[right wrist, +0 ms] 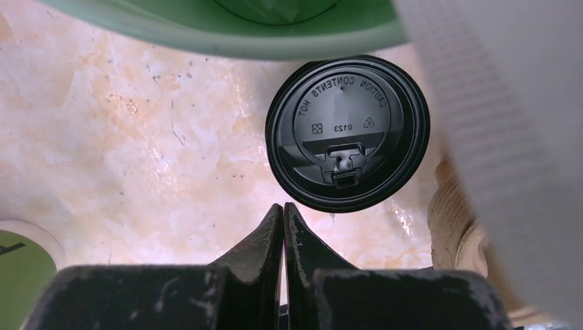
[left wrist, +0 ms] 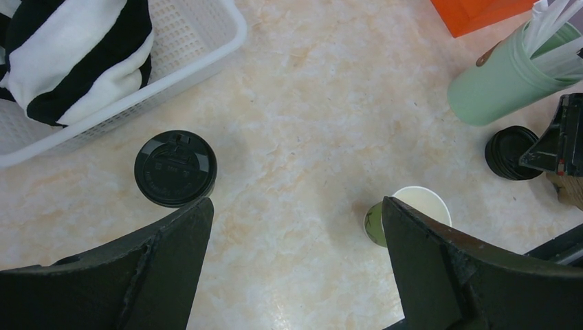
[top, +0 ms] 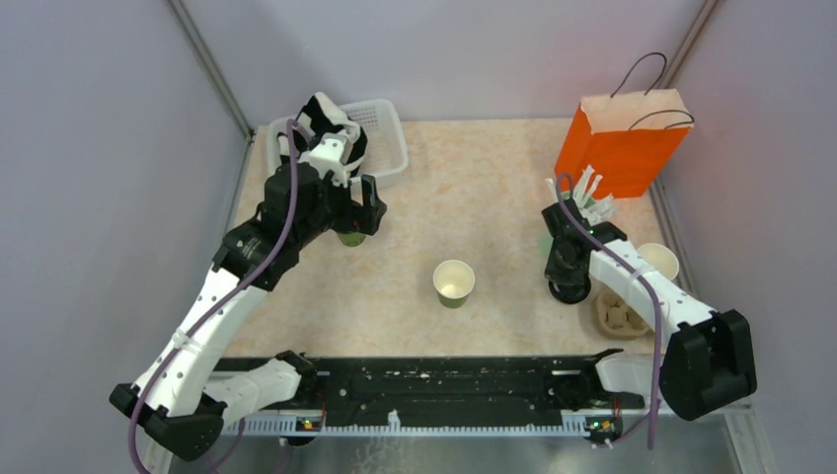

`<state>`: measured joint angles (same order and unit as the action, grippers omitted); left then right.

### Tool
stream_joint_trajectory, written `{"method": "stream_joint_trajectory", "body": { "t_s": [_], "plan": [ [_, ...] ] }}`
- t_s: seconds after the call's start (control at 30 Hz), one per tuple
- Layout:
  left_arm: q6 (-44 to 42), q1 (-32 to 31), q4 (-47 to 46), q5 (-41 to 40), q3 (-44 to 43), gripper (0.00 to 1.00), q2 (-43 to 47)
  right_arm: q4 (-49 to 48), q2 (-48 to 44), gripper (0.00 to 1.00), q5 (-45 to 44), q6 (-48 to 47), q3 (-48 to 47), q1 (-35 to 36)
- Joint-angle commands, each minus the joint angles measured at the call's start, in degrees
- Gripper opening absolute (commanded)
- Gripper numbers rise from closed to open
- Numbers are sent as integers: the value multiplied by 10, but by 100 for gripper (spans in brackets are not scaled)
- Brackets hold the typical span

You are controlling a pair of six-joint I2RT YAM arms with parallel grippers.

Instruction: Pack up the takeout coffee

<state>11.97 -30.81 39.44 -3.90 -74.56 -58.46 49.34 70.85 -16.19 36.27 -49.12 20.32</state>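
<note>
R hand (right wrist: 283, 214) shut, empty; loose lid (right wrist: 347, 134) just ahead. L hand (left wrist: 295, 206) wide open. Step: lidding bare cup (top: 453, 281). Next: open R, grip lid rim.

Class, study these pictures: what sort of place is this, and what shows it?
Probably a robot test cell staged for takeout packing: plain walls, bolted arms, paper cup, orange bag.

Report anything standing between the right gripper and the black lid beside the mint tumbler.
Nothing visible does. The right gripper, shut, hangs just short of the black lid, only bare table between them. The mint tumbler stands close behind the lid, out of the path.
</note>
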Motion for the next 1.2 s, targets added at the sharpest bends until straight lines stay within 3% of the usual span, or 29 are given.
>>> {"method": "stream_joint_trajectory", "body": {
  "t_s": [0.0,0.07,0.1,0.47,0.57,0.67,0.73,0.83,1.0,1.17],
  "plan": [
    [-10,-6,-24,-3,-15,98,-3,6,-15,18,15,-9,-9,-2],
    [-11,-6,-22,-4,-15,98,-3,21,-25,41,11,-8,-17,-1],
    [-11,-6,-22,-5,-15,98,-2,29,-34,44,12,-9,-23,-1],
    [-9,-9,-25,-5,-5,98,1,100,-128,56,28,-6,-76,-3],
    [-8,-10,-27,-2,-2,98,2,61,-164,47,43,34,-37,-18],
    [-9,-9,-26,-2,-3,98,4,18,-200,47,33,81,3,-27],
    [-11,-11,-24,-5,-4,98,5,17,-206,46,28,97,19,-46],
    [-13,-13,-23,-8,-3,98,8,35,-222,37,24,123,44,-77],
    [-15,-13,-24,-11,-1,98,11,42,-275,34,19,178,85,-127],
    [-16,-13,-25,-11,2,98,14,21,-233,36,40,138,100,-187]
  ]
}}
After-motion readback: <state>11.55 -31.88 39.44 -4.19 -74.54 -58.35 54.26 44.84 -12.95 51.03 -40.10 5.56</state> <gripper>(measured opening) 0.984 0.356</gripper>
